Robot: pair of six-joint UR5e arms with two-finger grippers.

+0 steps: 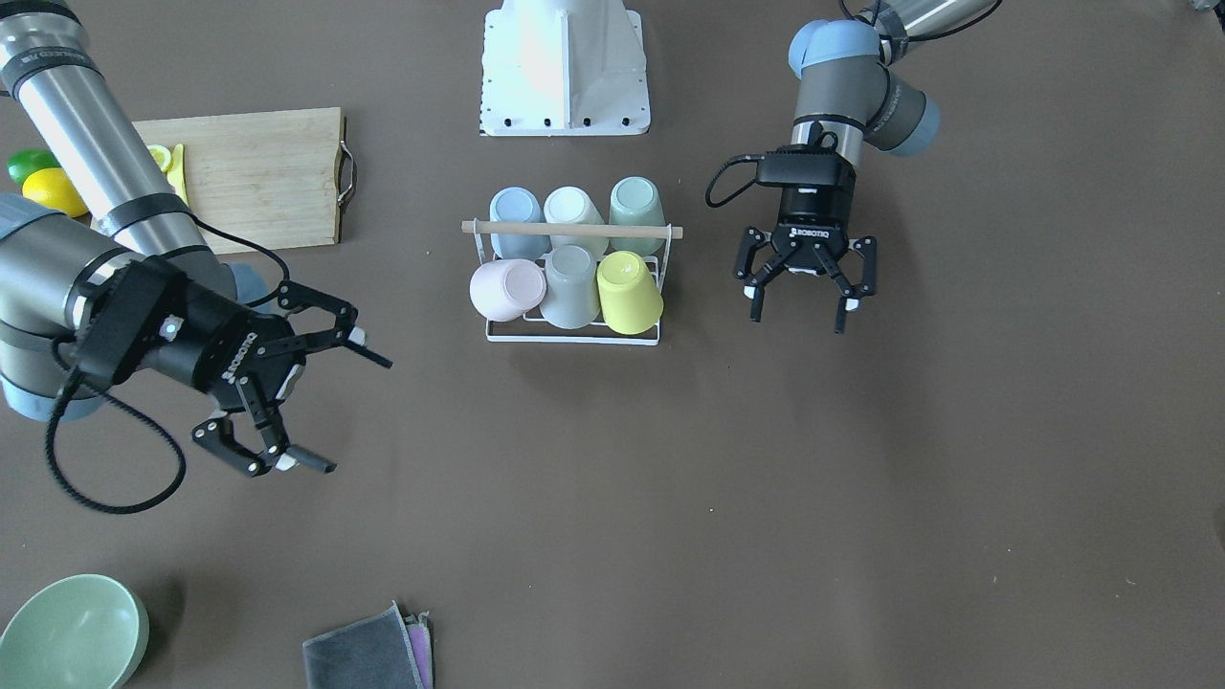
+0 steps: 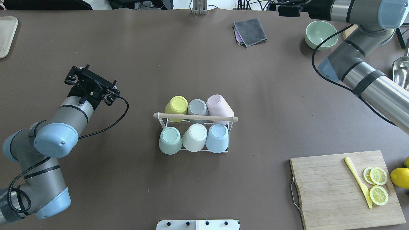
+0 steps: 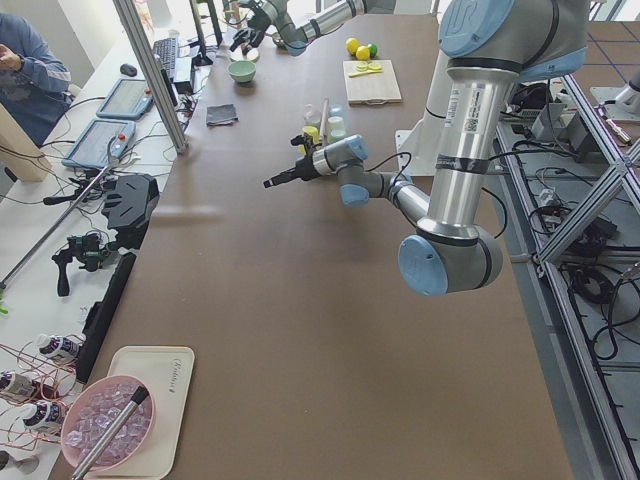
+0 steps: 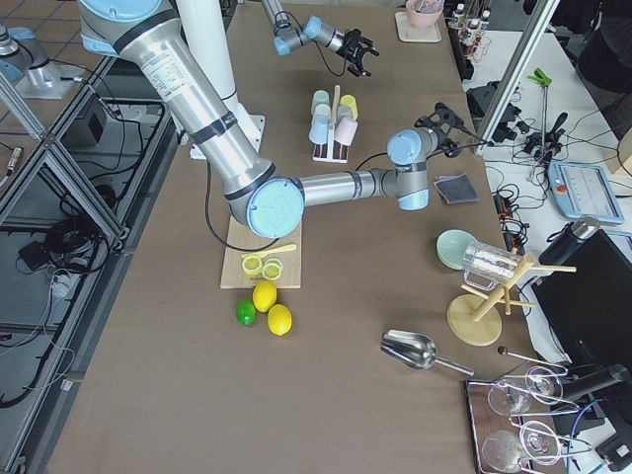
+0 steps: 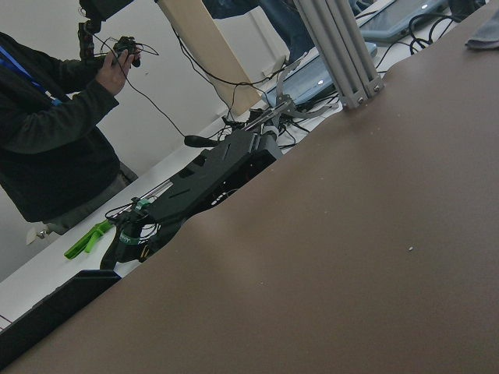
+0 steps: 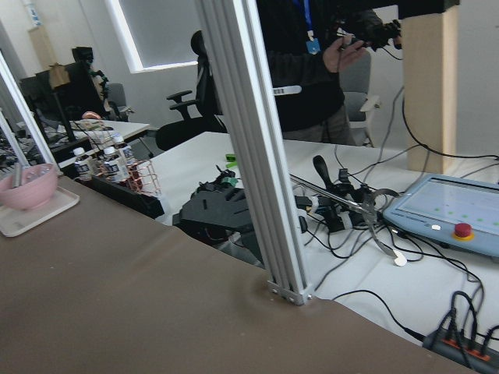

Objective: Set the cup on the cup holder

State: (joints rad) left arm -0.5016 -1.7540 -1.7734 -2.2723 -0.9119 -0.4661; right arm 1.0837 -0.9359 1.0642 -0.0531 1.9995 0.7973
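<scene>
The cup holder (image 1: 572, 331), a white wire rack with a wooden rod (image 1: 572, 230) across its top, stands mid-table and also shows in the overhead view (image 2: 195, 117). Several upside-down cups sit on it: blue (image 1: 517, 215), white (image 1: 572, 212) and green (image 1: 636, 206) in one row, pink (image 1: 505, 289), grey (image 1: 570, 285) and yellow (image 1: 629, 290) in the other. My left gripper (image 1: 798, 321) is open and empty, beside the yellow cup's end of the rack. My right gripper (image 1: 354, 414) is open and empty, off the pink cup's end. The wrist views show no cup.
A wooden cutting board (image 1: 249, 177) with lemon slices and a yellow knife (image 2: 358, 182) lies on my right, with whole lemons (image 1: 53, 189) beside it. A green bowl (image 1: 72, 632) and a grey cloth (image 1: 368, 651) lie at the far edge. My white base (image 1: 565, 67) is behind the rack.
</scene>
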